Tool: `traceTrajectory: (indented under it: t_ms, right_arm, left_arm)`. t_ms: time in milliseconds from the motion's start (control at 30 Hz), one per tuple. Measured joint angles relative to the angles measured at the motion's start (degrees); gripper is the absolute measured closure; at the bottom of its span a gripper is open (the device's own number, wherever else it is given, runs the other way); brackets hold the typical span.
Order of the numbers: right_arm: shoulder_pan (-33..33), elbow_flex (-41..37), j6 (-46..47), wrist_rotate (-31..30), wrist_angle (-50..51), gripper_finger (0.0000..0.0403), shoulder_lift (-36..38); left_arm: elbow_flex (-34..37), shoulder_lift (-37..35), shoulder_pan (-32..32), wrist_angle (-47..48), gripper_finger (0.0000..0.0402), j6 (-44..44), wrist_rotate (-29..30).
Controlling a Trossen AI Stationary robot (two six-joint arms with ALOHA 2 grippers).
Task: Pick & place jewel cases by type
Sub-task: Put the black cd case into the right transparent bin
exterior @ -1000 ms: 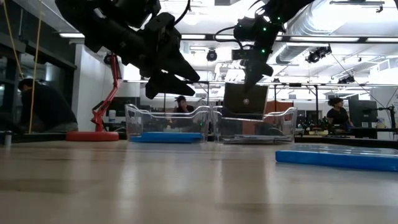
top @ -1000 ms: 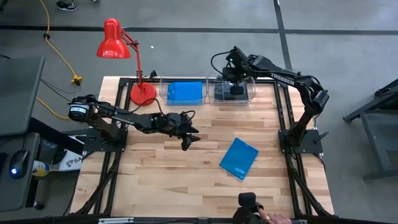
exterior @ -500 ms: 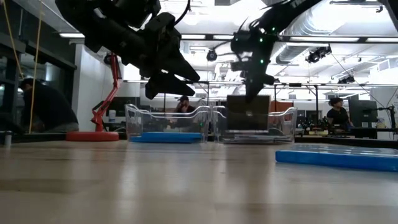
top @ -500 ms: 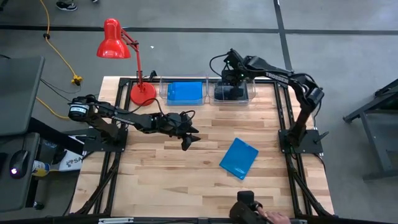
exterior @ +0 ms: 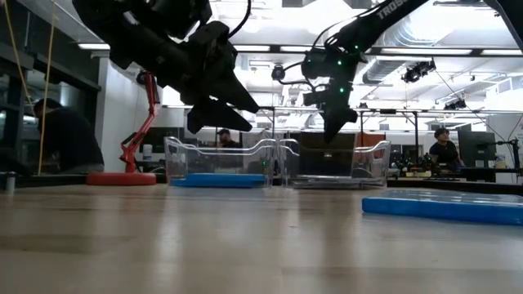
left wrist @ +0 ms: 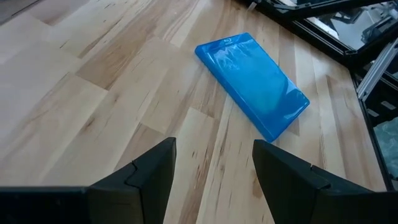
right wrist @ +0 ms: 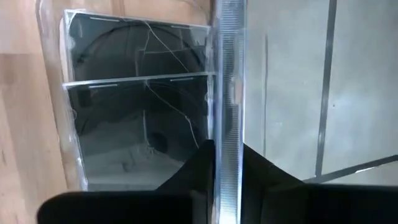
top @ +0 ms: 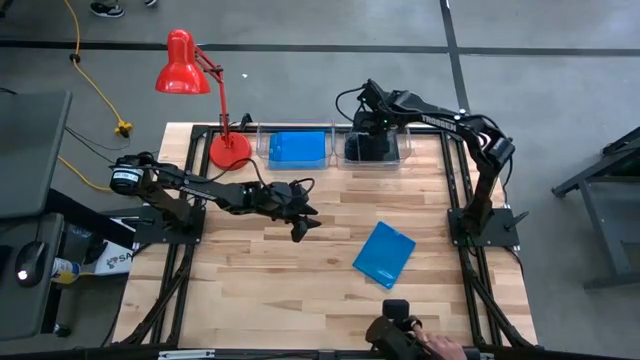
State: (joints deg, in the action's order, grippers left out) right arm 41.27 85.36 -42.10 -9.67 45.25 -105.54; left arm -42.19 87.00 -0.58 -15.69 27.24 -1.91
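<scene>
One blue jewel case [top: 384, 254] left flat on the table, front-right of centre; dark cases [right wrist: 140, 106] already stacked in the right-hand bin [top: 374, 147]. Right gripper [top: 374, 128] hangs over that bin, fingers can't tell. Left gripper [left wrist: 214, 177] hovers half open, empty, facing the blue case; next, probably descend and straddle its thin edge.

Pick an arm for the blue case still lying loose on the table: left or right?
Left, probably. The left gripper hangs open over mid-table, with the loose blue case straight ahead in its wrist view. The right gripper is at the far edge over the bin of grey cases.
</scene>
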Motion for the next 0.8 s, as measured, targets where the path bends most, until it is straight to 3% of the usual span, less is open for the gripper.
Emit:
traceTrajectory:
  t_ms: [467,800]
  right_arm:
    - [0.4,0.09,-0.02,5.77,2.73,0.0387,0.09]
    - [0.43,0.07,3.27,7.24,3.34,0.0329,0.08]
  left_arm:
    - [0.0,0.0,0.0,0.52,0.0188,-0.04,0.0]
    - [0.0,0.0,0.0,0.65,0.0188,-0.08,-0.04]
